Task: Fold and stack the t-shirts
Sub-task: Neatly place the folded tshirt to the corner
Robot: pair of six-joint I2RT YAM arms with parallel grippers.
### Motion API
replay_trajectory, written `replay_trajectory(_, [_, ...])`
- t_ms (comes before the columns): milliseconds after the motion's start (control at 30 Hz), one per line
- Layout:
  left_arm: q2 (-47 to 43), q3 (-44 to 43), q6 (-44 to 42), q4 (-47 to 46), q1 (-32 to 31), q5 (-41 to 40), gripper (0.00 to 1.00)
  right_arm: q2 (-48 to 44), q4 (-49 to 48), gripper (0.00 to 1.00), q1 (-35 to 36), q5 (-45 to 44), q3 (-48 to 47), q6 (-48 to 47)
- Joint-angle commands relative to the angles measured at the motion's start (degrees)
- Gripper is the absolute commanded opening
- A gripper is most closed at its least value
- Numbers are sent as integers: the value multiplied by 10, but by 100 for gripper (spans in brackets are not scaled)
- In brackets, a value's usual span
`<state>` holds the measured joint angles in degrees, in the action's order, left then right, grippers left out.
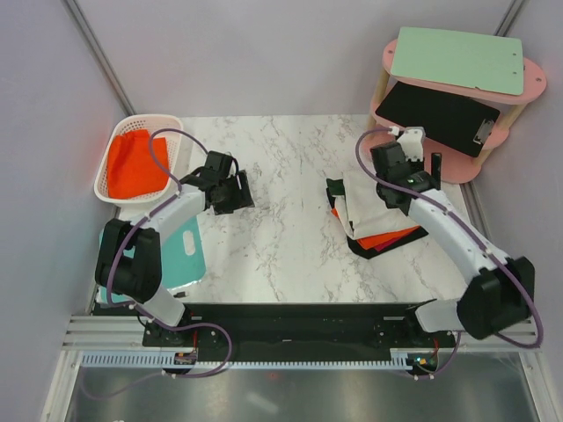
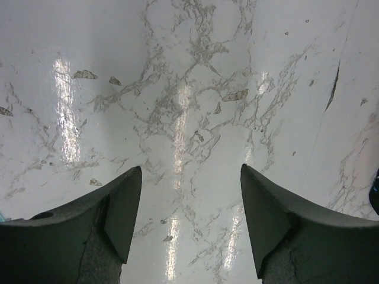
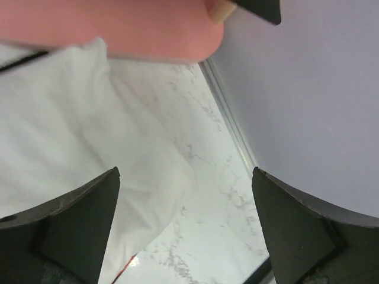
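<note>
Marble-patterned tabletop (image 1: 290, 237) between pale partition walls, seen from behind two robot arms. At far left a white basket (image 1: 145, 119) holds an orange cloth (image 1: 136, 163), and a teal board (image 1: 186, 255) lies under the left arm. The left gripper (image 2: 190, 171) hovers over bare marble, fingers apart, nothing between them. Right of centre sits a stack of folded cloth: a cream-white t-shirt (image 1: 365, 207) on top, an orange layer (image 1: 389, 237) beneath it, and a dark t-shirt (image 1: 334, 187) peeking out at the pile's left edge (its colour is hard to judge). The right gripper (image 3: 186, 171) hangs over the stack's far right corner, jaws wide apart and holding nothing. At back right a pink shelf (image 1: 534, 79) carries a green clipboard (image 1: 457, 57) above a black clipboard (image 1: 437, 117).
</note>
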<state>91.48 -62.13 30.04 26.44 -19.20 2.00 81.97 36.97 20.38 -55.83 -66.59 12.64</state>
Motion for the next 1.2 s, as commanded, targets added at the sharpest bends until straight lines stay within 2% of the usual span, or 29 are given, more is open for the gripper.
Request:
replay_trajectory(0, [-5,5,0,-24,0,19,74,-93,-58,98,0,133,-2,-11])
replay_trajectory(100, [-11,7,0,-39,-14,32,76,-95,-81,98,0,234,8,-23])
replay_trajectory(167, [-11,2,3,-49,-28,39,77,-75,-97,98,0,352,15,-19])
replay_trajectory(233, [-2,-5,6,-49,-38,37,78,-54,-101,98,13,428,14,-3])
replay_trajectory(367, [12,-17,13,-49,-53,35,78,-2,-140,98,54,464,23,12])
replay_trajectory(400, [12,-17,12,-49,-54,35,78,7,-149,95,59,469,21,13])
replay_trajectory(433, [12,-16,13,-49,-56,33,78,25,-154,89,59,477,12,13])
replay_trajectory(533, [10,-12,13,-47,-56,27,77,60,-174,38,59,499,-22,8])
replay_trajectory(567, [10,-11,14,-47,-56,22,77,68,-184,1,59,515,-34,7])
replay_trajectory(733, [8,-7,15,-36,-56,7,78,147,-169,0,70,587,-135,2])
replay_trajectory(833, [6,-5,16,-31,-56,0,78,204,-113,0,87,608,-186,-10])
replay_trajectory(1033, [6,0,15,-25,-56,-11,78,279,-10,0,111,565,-214,-11])
replay_trajectory(1167, [12,3,17,-24,-56,-12,78,289,2,0,113,512,-206,-4])
